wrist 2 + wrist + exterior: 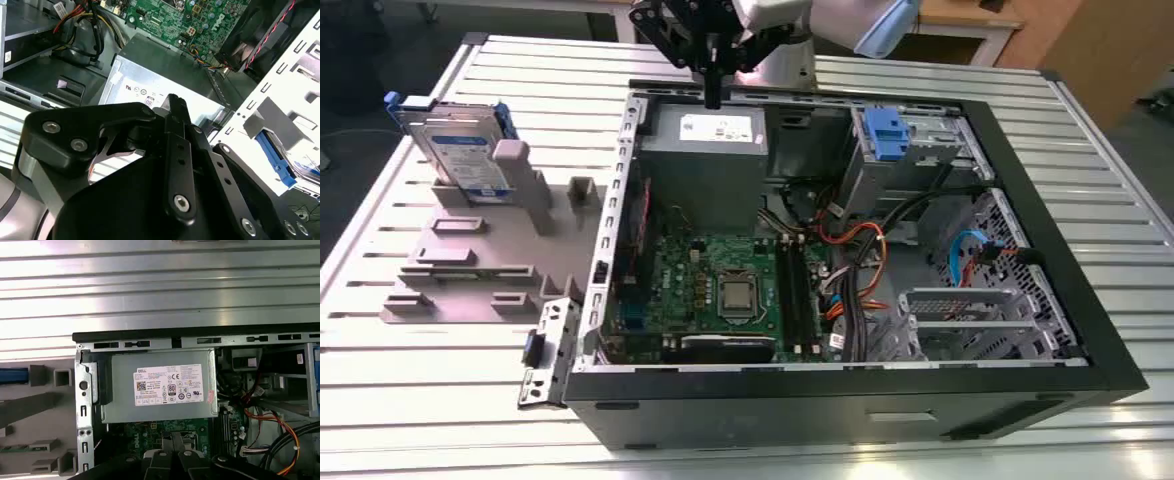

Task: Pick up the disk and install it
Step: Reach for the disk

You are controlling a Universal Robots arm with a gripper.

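Observation:
The disk (458, 150), silver-grey with a white and blue label and a blue bracket, stands upright in a grey holder (480, 250) on the exterior view's left, outside the computer case. My gripper (714, 98) hangs over the far rim of the open case (854, 385), above the grey power supply box, well to the right of the disk. Its black fingers (172, 452) are pressed together with nothing between them. In the second wrist view the gripper (175, 102) points down at the power supply.
The power supply (165, 390) with a white sticker sits in the case's far corner. The green motherboard (720, 280), orange and black cables (854, 240) and a drive bay with a blue latch (885, 135) lie inside. Everything rests on a slatted metal table (400, 400).

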